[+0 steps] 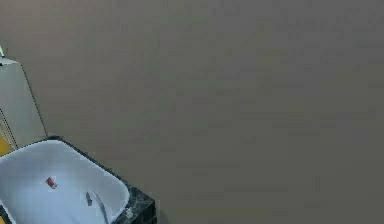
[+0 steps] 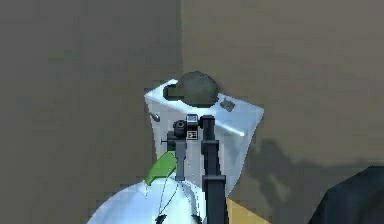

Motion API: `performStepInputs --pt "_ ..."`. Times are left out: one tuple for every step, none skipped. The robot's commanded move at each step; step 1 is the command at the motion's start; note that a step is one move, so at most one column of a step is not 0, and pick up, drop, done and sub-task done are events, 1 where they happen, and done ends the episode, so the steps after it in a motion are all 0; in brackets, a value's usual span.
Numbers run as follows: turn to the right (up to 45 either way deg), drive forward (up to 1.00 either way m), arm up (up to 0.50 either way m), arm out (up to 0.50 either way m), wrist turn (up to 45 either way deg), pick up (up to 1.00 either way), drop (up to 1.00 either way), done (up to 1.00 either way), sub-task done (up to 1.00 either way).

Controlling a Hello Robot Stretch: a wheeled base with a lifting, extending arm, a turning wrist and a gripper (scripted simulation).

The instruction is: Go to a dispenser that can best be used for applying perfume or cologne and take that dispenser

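The two small white squares [image 2: 192, 124] at the far end of the dark square arm bar [image 2: 214, 185] carry black marks too small to read. The forward view takes in a plain brown wall [image 1: 230, 90], a pale cabinet [image 1: 18, 100] and a white oval sink basin [image 1: 40, 165] set in a dark speckled surface [image 1: 140, 207], with a small red blob [image 1: 50, 182] in the basin. The arm side view takes in a white box [image 2: 235, 125] topped by a dark rounded lump [image 2: 195, 87], a white rounded rim [image 2: 125, 208] and the claw [image 2: 172, 150]. A small bright green slanted shape [image 2: 157, 168] lies just beside the claw, below-left, above the white rim. Whether it is the dispenser, whether the claw holds anything, and how its fingers are set cannot be told.
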Motion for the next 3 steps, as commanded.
performStepInputs --pt "0.0 0.00 0.00 0.00 45.0 0.00 0.00 0.00 0.00" --pt "0.0 0.00 0.00 0.00 45.0 0.00 0.00 0.00 0.00" --pt "0.0 0.00 0.00 0.00 18.0 0.00 0.00 0.00 0.00"
